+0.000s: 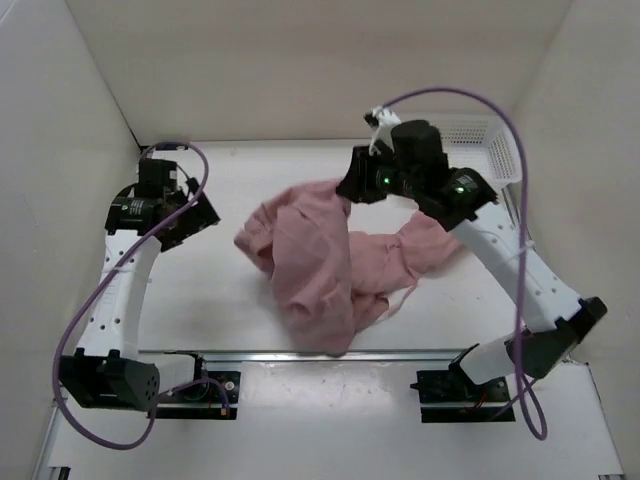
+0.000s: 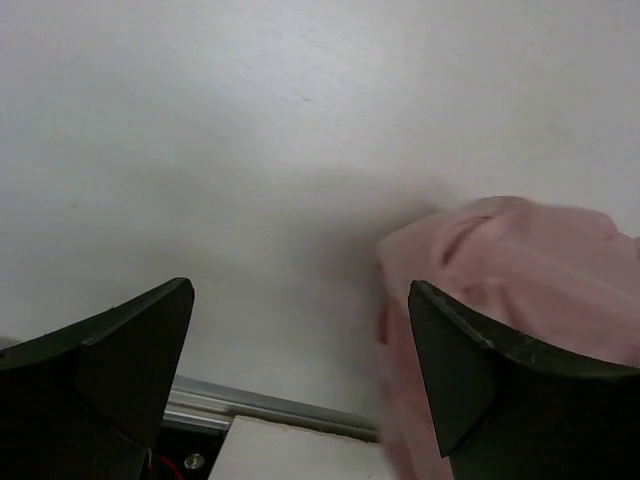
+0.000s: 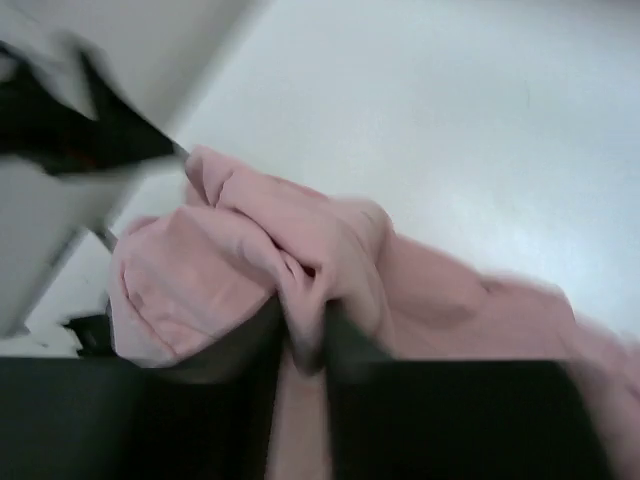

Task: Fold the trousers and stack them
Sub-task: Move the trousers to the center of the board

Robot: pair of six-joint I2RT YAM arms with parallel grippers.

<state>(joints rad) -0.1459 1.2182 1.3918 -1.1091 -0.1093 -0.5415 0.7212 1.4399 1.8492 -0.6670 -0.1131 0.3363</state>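
Right gripper (image 1: 350,190) first: its jaws are pinched narrow on a fold of the trousers (image 1: 310,265), up in the centre of the overhead view! On the right wrist camera the two dark fingers (image 3: 250,350) sit close together at the bottom of the frame, with a bunched ridge of pink cloth (image 3: 230,260) squeezed between them. That's a firm grip on fabric and nothing else.

The trousers themselves sprawl in a crumpled heap across the middle of the white table (image 1: 200,300). One thick band runs down toward the metal rail (image 1: 300,353) at the lower centre. Another bundle trails off to the right, under the right arm's forearm.

Over to the left gripper (image 1: 195,215), at the left of the overhead shot: its jaws stand wide apart and hold nothing. Its wrist view shows the spread gripper (image 2: 300,290) over bare table, with the pink edge of the cloth (image 2: 520,260) peeking in behind the finger at the lower right.

A white mesh basket (image 1: 480,140) sits in the upper right corner, apart from the cloth.
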